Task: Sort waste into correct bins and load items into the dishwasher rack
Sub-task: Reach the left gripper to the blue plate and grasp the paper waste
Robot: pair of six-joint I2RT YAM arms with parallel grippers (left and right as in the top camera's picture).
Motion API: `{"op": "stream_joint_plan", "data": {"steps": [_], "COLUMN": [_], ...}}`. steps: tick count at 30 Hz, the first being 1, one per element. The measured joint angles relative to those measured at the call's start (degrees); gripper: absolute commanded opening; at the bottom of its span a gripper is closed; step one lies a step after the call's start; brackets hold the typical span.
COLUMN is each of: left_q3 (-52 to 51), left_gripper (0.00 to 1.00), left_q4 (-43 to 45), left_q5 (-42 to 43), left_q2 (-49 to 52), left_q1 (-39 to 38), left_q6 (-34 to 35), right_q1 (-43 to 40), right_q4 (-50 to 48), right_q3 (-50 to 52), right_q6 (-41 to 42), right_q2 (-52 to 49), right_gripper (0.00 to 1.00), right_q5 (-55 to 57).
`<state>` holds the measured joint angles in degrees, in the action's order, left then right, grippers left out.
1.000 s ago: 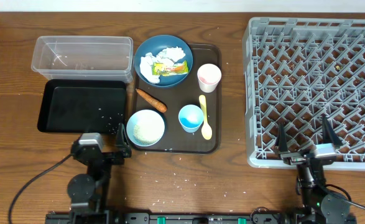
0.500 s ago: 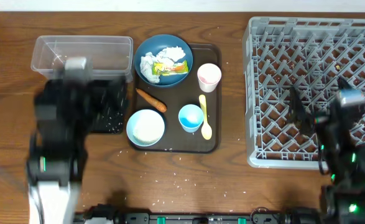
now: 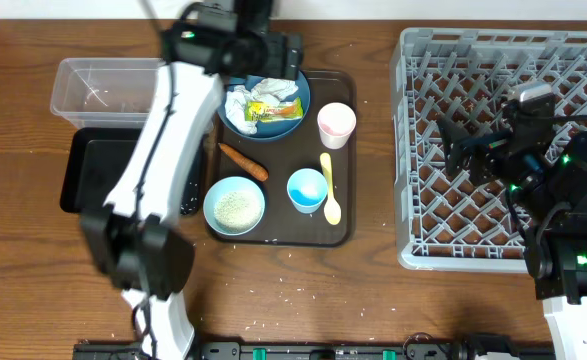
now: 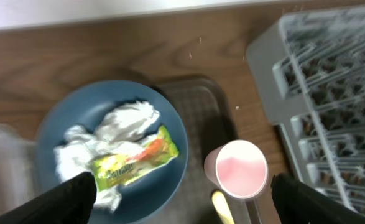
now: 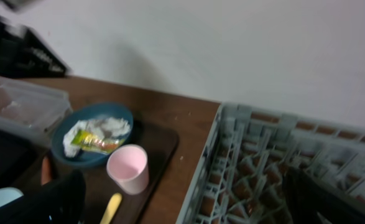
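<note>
The dark blue plate (image 3: pixel 285 126) on the brown tray holds crumpled white tissue (image 3: pixel 241 104) and the yellow-green wrapper (image 3: pixel 276 109). My left gripper (image 3: pixel 271 48) hovers open and empty above the plate's far edge; the left wrist view shows the plate (image 4: pixel 170 134), tissue (image 4: pixel 110 130), wrapper (image 4: pixel 135 162) and pink cup (image 4: pixel 236 169) below the jaws (image 4: pixel 182 200). An orange carrot piece (image 3: pixel 243 160), a pale bowl of rice (image 3: pixel 235 205), a light blue cup (image 3: pixel 307 190), a yellow spoon (image 3: pixel 329 188) and the pink cup (image 3: pixel 336 123) also sit on the tray. My right gripper (image 3: pixel 459 150) is open over the grey rack (image 3: pixel 513 60).
The clear tub (image 3: pixel 103 85) and black tray (image 3: pixel 103 170) lie left of the brown serving tray (image 3: pixel 345 225). Rice grains are scattered on the table at the front. The left arm stretches across the black tray and tub. The right wrist view shows the rack's edge (image 5: pixel 207 168) beside the pink cup (image 5: pixel 128 168).
The left arm swung from the table's front left, across the black tray, to above the blue plate. The right arm rose from the front and moved over the rack.
</note>
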<state>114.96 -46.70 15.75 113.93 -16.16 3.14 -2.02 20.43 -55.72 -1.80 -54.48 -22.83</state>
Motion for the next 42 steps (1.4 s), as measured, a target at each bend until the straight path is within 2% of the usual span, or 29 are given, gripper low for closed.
{"op": "stream_joint_plan", "data": {"steps": [3, 8, 13, 14, 19, 25, 26, 27, 30, 31, 32, 42], "left_q3": [0.0, 0.0, 0.0, 0.0, 0.0, 0.0, 0.0, 0.0, 0.1, 0.1, 0.1, 0.0], "left_gripper": [0.82, 0.82, 0.84, 0.88, 0.95, 0.96, 0.91, 0.78, 0.25, 0.19, 0.08, 0.06], "left_q4": [2.5, -0.2, 1.3, 1.6, 2.9, 5.1, 5.2, 5.2, 5.2, 5.2, 5.2, 3.8], "left_q5": [-1.4, -14.0, -21.1, -22.0, -24.5, -26.0, -26.1, -26.3, -26.7, -26.7, -26.6, -25.5], "left_q2": [5.2, 10.8, 15.1, 16.0, 21.1, 25.3, 25.3, 25.4, 25.5, 25.5, 25.5, 24.5], "left_q1": [-0.3, -0.3, -0.3, -0.4, -0.5, -0.7, -0.8, -0.9, -1.1, -1.2, -1.2, -1.9], "left_q6": [2.3, 19.0, 30.3, 31.9, 37.7, 40.3, 40.5, 40.7, 41.0, 41.0, 41.0, 38.2], "right_q1": [0.0, 0.0, 0.0, 0.0, 0.0, 0.0, 0.0, 0.0, 0.0, 0.0, 0.0, 0.0], "right_q4": [2.1, 5.0, 7.3, 7.7, 9.0, 9.0, 9.0, 9.0, 9.0, 9.0, 9.0, 9.1], "right_q3": [0.0, 0.0, 0.0, 0.0, 0.0, 0.0, 0.0, 0.0, 0.0, 0.0, 0.0, 0.0], "right_q6": [0.0, 0.1, 0.1, 0.1, 0.1, 0.1, 0.1, 0.1, 0.1, 0.1, 0.1, 0.1], "right_q2": [0.0, 0.0, 0.0, 0.0, 0.0, -0.3, -0.5, -0.6, -1.1, -1.3, -1.4, -1.7], "right_gripper": [0.99, 0.99, 0.99, 0.99, 0.99, 0.99, 0.99, 0.99, 0.99, 0.99, 0.99, 0.99], "right_q5": [-0.6, -0.8, -1.0, -1.0, -1.0, -1.0, -1.0, -1.0, -1.0, -1.0, -1.0, -1.0]}}
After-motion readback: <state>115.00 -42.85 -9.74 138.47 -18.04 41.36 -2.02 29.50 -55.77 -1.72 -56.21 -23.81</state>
